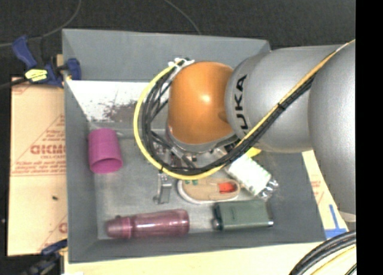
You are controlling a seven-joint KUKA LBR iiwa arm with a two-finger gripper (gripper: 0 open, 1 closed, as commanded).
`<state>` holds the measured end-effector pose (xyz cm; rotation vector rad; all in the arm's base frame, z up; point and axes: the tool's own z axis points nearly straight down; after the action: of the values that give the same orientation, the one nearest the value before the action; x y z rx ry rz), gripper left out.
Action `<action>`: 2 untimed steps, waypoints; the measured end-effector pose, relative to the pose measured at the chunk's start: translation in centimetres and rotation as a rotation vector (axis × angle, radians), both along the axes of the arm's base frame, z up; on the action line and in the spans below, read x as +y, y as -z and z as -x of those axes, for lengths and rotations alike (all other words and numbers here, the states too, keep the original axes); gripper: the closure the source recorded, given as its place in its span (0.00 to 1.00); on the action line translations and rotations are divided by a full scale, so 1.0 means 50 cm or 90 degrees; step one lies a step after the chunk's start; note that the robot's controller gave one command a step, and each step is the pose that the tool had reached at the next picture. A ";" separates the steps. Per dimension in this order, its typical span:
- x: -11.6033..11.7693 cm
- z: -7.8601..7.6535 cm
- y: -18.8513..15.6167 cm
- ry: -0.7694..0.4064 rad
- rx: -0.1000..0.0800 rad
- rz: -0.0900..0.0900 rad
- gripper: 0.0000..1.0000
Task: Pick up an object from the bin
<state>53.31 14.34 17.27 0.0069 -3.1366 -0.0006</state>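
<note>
1 ea: pink cup (105,151), maroon tube (148,224), green box (242,214), wht bottle (251,175)

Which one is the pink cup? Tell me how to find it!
Start at the grey metal bin and look to its left side, away from the big orange-capped arm. The pink cup lies there on its side. It is short and bright pink, unlike the long, darker purple tube along the bottom wall.

We read the black letters "UKA", the visible part of a longer name, running upward on the grey arm (272,85) just beside its orange cover (197,100).
</note>
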 end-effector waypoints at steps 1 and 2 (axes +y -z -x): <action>-0.002 -0.003 -0.009 0.003 -0.005 -0.001 0.00; -0.102 0.008 0.006 -0.048 -0.001 0.000 0.00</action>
<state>52.90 9.24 17.00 0.1256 -3.1360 -0.0003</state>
